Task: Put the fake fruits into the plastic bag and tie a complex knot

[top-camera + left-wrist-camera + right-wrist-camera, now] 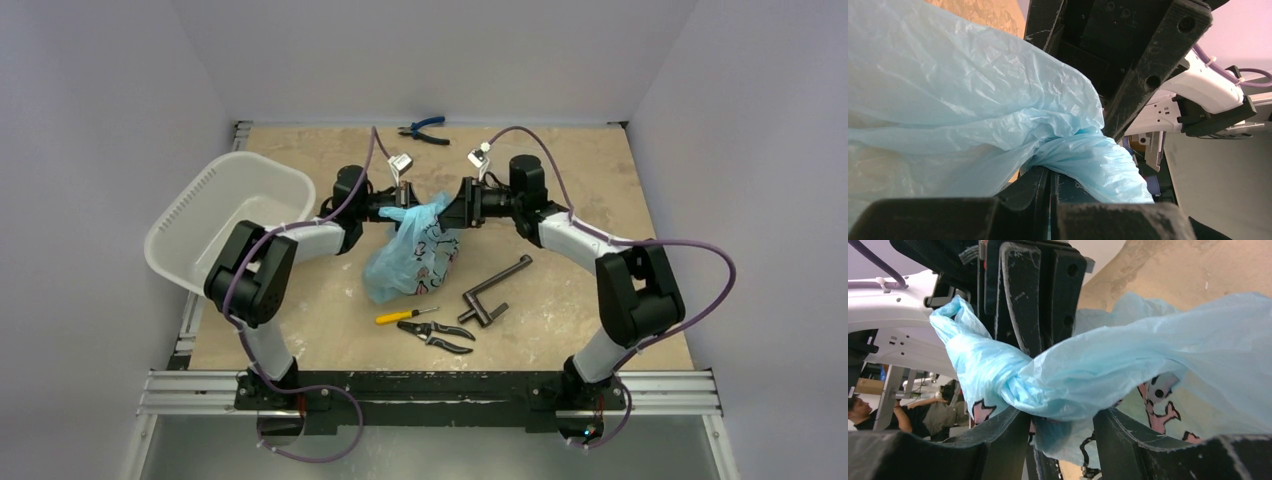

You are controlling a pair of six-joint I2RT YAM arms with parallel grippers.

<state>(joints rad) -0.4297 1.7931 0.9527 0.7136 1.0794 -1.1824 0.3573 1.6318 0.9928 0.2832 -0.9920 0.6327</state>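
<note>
Crinkly translucent light-blue plastic bag (412, 250), top bunched and twisted, pink-and-dark print

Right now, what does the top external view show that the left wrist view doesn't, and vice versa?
Only the top external view: a white perforated plastic tub, blue-handled pliers, a yellow-handled screwdriver, a dark metal crank, and pink and dark print on the thin light-blue plastic bag. Only the left wrist view: the left gripper, jaws shut on a bunched strip of film, close up. Both: the bag, the right gripper at its top, the tan table.
</note>
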